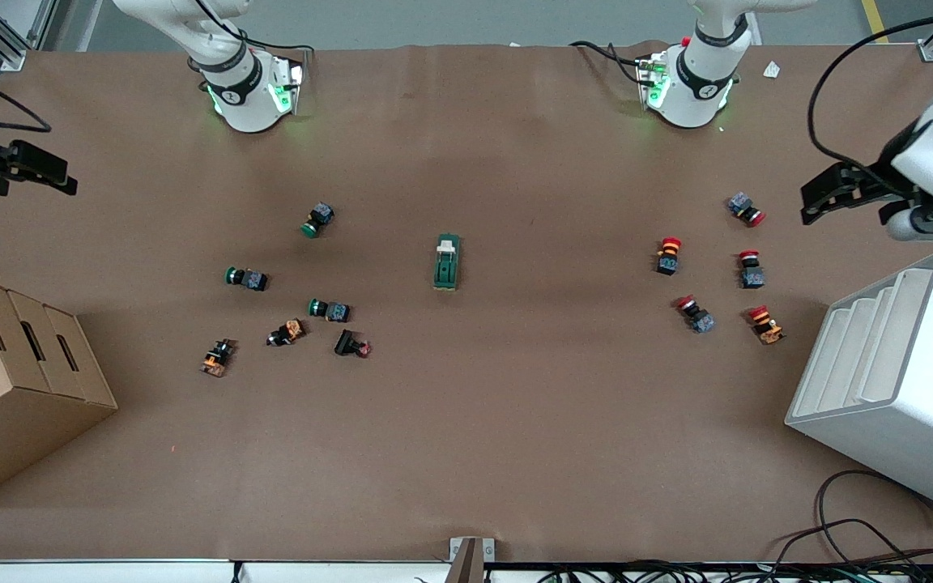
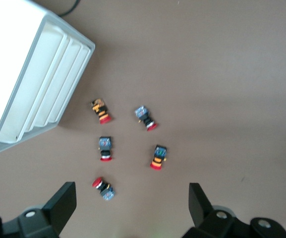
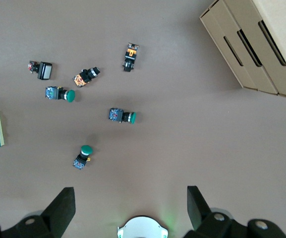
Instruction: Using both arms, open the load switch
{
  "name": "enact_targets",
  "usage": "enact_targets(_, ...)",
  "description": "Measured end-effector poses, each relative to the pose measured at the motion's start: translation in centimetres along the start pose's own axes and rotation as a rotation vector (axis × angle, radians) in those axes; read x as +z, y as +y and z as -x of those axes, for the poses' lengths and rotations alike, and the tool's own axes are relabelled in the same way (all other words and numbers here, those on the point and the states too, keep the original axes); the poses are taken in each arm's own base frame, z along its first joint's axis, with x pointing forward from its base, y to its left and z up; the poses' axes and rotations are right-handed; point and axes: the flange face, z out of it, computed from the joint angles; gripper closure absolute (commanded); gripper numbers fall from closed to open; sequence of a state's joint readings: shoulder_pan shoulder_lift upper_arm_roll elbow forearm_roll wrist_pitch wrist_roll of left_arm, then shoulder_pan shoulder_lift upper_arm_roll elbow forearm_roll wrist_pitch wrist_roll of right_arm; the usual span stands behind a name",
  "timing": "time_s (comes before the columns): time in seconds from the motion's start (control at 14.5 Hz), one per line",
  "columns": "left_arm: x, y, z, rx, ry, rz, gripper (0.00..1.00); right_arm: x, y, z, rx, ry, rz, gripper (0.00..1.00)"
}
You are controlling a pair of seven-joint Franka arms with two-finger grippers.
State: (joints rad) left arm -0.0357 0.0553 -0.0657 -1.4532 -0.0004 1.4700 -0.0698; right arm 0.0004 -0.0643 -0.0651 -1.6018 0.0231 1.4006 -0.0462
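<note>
1. The load switch (image 1: 447, 262) lies alone near the middle of the table (image 1: 466, 453), with bare brown surface all round it and a wide open stretch between it and the edge nearest the front camera.
2. Toward the right arm's end from the switch stands a cardboard box (image 1: 13, 380) at the table's edge; toward the left arm's end, a white rack (image 1: 896, 380) with stepped slots.
3. The switch is a dark-green oblong block with a white lever piece at the end pointing toward the arm bases; it lies flat, untouched.
4. Three green-capped buttons (image 1: 318, 219) and three orange-and-black or black parts (image 1: 217, 357) are scattered between the switch and the box.
5. Five red-capped buttons (image 1: 668, 255) lie between the switch and the rack.
6. The left gripper (image 2: 133, 206) hangs high over the red buttons' end, fingers wide apart, holding nothing.
7. The right gripper (image 3: 130, 208) hangs high over the box's end of the table, fingers likewise spread and empty.
</note>
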Motion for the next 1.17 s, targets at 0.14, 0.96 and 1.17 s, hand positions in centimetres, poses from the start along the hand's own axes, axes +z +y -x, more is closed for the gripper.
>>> enact_targets(0.14,0.3,-0.5,1.3,0.0,-0.013,0.002,0.0,-0.3,0.0,1.2,0.0,0.008,-0.002,0.0)
enact_targets(0.96,0.0,0.6,3.2,0.019,0.02,0.0,0.0,-1.7,0.8,5.0,0.013,0.028,-0.014,0.0)
enact_targets(1.17,-0.2,0.7,3.2,0.021,0.025,0.0,0.0,-1.9,1.0,5.1,0.018,0.03,-0.016,0.0)
